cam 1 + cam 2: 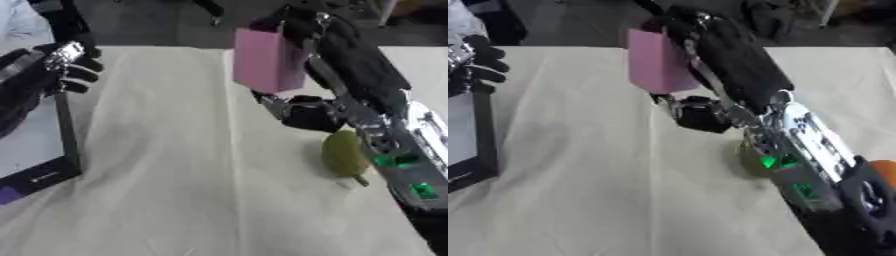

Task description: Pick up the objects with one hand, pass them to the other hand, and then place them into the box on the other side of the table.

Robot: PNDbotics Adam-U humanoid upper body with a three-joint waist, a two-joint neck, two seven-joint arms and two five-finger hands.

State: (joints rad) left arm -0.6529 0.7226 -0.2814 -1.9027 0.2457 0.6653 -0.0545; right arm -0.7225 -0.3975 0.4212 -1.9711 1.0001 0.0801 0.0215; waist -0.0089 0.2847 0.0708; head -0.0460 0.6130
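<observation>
A pink block (pixel 265 60) hangs in the air above the far middle of the table. My right hand (pixel 346 47) is shut on it, fingers over its right side and the thumb (pixel 302 114) under its lower edge. A green pear-shaped fruit (pixel 343 152) lies on the cloth just beneath my right forearm. My left hand (pixel 68 62) hovers at the far left over the black-rimmed box (pixel 66 130), its fingers loosely bent and holding nothing. The two hands are well apart.
A cream cloth (pixel 175 165) covers the table. The box has a white floor with a purple patch (pixel 7 194) at its near corner. Something orange (pixel 884 170) shows at the right edge behind my right arm. Dark furniture stands past the far edge.
</observation>
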